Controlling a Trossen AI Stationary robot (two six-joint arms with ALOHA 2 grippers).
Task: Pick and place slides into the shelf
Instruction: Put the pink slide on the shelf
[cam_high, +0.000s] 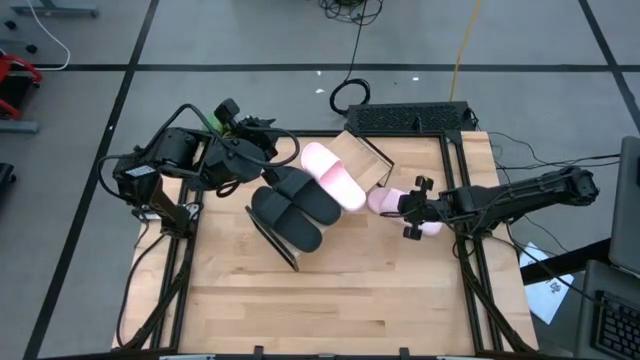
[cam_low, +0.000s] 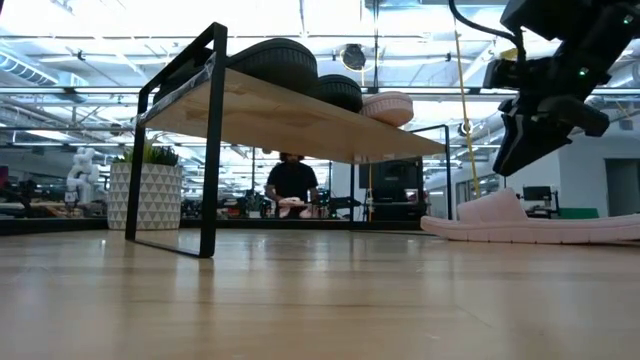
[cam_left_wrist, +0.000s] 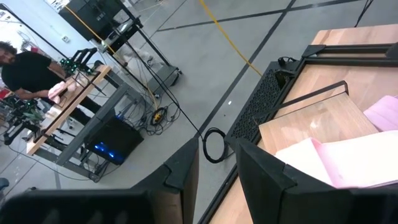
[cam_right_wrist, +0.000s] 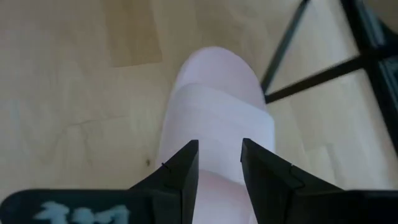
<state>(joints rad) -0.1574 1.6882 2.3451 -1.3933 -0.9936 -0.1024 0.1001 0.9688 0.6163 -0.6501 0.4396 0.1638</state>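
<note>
Three sandals are up on the shelf (cam_high: 365, 152): the black pair (cam_high: 297, 207) side by side at its near end, and one pink slide (cam_high: 333, 175) just beyond them, touching the black one beside it. The fourth, the other pink slide (cam_high: 385, 202), lies flat on the table (cam_high: 330, 300) just beside the shelf's right edge, sole down, strap up. Over it hangs the right gripper (cam_high: 411, 211), and the right wrist view looks straight down past the two dark fingers (cam_right_wrist: 186, 171) onto that wide pale strap; they stand parted with a gap between them, clasping nothing, and from the low view the tips appear to sit just above the sandal, though whether they brush the foam is hard to call from this angle. The left gripper (cam_high: 268, 152) waits at the shelf's far left corner, above the black pair's end, its fingers (cam_left_wrist: 180, 171) also apart and empty. Beyond the table, a person in a dark top (cam_low: 292, 180) stands at a bench.
</note>
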